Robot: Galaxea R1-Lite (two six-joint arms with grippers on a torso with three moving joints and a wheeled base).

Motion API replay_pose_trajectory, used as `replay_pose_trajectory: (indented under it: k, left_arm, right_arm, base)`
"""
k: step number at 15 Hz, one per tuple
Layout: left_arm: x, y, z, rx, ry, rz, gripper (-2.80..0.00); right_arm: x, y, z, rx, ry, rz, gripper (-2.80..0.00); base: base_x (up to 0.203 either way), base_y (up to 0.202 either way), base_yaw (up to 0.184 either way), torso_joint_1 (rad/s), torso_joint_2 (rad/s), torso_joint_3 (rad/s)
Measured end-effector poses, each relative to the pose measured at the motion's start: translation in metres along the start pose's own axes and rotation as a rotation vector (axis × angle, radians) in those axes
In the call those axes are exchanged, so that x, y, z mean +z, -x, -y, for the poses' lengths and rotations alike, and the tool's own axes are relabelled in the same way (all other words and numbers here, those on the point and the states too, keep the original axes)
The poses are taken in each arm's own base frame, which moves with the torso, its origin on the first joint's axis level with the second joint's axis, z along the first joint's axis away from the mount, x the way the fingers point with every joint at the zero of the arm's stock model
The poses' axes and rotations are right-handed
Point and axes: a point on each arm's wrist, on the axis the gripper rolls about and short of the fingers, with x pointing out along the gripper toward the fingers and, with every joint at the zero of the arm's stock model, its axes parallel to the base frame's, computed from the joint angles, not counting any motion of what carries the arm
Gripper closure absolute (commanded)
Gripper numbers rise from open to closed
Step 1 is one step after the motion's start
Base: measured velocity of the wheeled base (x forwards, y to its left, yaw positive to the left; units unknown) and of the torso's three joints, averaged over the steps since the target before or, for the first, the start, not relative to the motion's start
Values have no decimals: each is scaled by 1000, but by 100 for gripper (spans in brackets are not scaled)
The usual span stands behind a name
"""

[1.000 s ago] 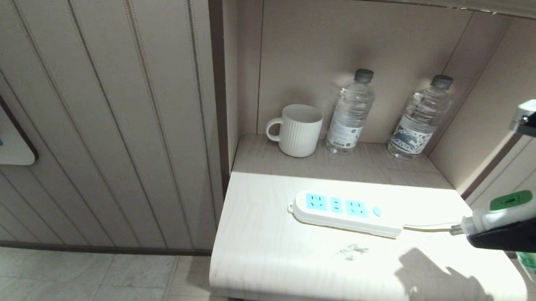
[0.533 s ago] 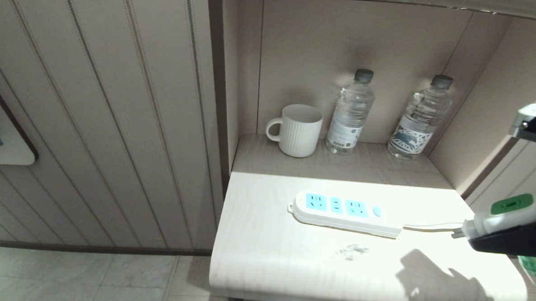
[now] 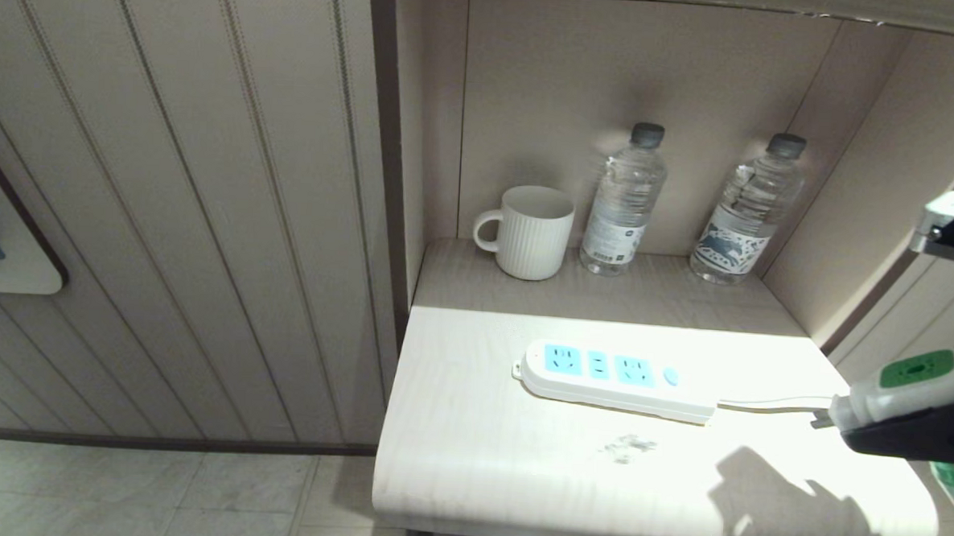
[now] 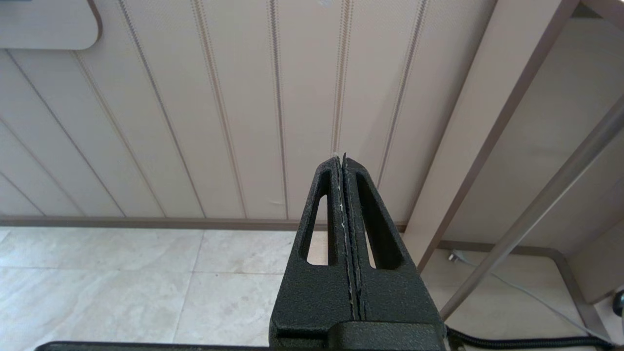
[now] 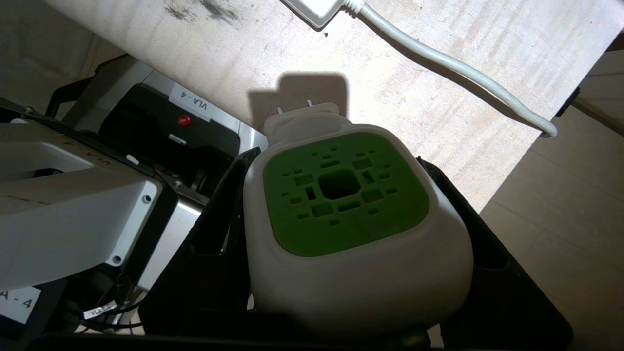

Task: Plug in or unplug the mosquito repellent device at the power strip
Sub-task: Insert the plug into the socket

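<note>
Here the right gripper [image 3: 881, 427] sits at the right edge of the head view, its jaws clamped on the sides of the mosquito repellent device [image 3: 907, 382], green patch up, prongs aimed toward the frame's left. The device hangs off the counter's [image 3: 516, 479] right end, well apart from the power strip [image 3: 613, 379] lying mid-frame, its cord [image 3: 769, 403] trailing right.

To plug in well, I'd judge the prongs must be tilted down to face the sockets, carried over one light-blue face, squared to its slots, then pressed straight; the loose strip may slide, and the cord lies in the path.

The left gripper [image 4: 345, 234], jaws closed on nothing, is parked low before the wall panelling.

Count: one device, one strip with three socket faces and one button, two water bottles [image 3: 623, 202], one mug [image 3: 531, 232].
</note>
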Motion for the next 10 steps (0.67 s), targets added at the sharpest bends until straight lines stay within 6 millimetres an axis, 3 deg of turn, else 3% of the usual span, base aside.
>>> replay_pose_trajectory:
  k: [3,10]
  left_arm:
    - [0,0,0,0,0,0,0]
    - [0,0,0,0,0,0,0]
  right_arm:
    - [-1,-1,0,-4,15,-5,0]
    - [-1,-1,-1,-1,23,-7,0]
  base:
    - [0,0,0,112,-293,-181]
    - [0,0,0,205,-476,-275]
